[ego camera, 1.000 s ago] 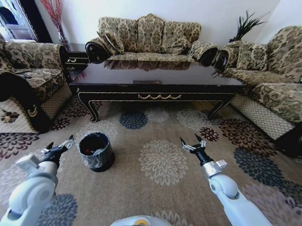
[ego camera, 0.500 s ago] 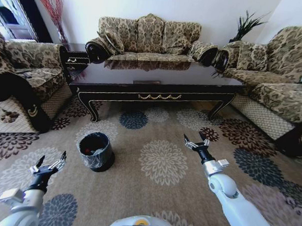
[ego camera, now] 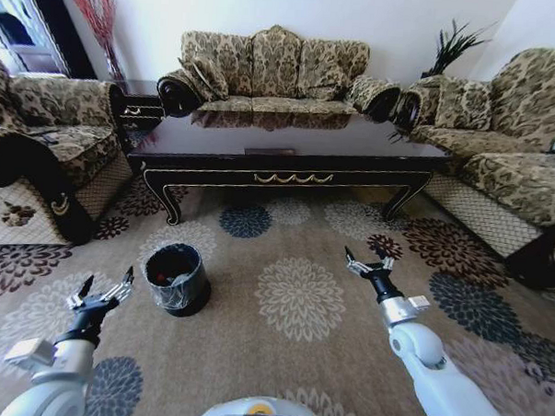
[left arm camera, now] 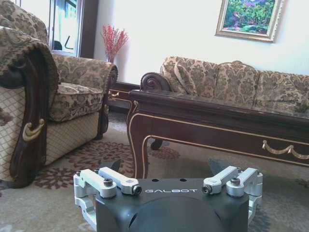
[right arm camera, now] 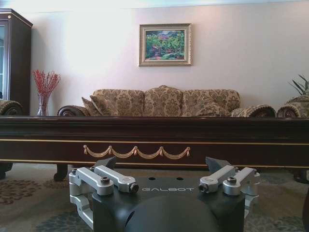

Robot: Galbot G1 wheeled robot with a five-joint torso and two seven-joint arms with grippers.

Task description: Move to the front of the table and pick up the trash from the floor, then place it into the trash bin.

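The black trash bin (ego camera: 176, 278) with its clear liner stands on the flower-patterned carpet (ego camera: 289, 356) in front of the long dark coffee table (ego camera: 289, 146), and small pieces, one of them red, lie inside it. The left tool (ego camera: 102, 292) hangs just beside the bin on its left, fingers spread wide and holding nothing. The right tool (ego camera: 369, 263) is well apart over the carpet on the other side, also open and empty.

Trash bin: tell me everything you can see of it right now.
The trash bin is a small black cylinder with a clear plastic liner folded over its rim, upright on the floor before the table. Something reddish lies inside. Nothing grips it; the open left gripper hovers beside it.
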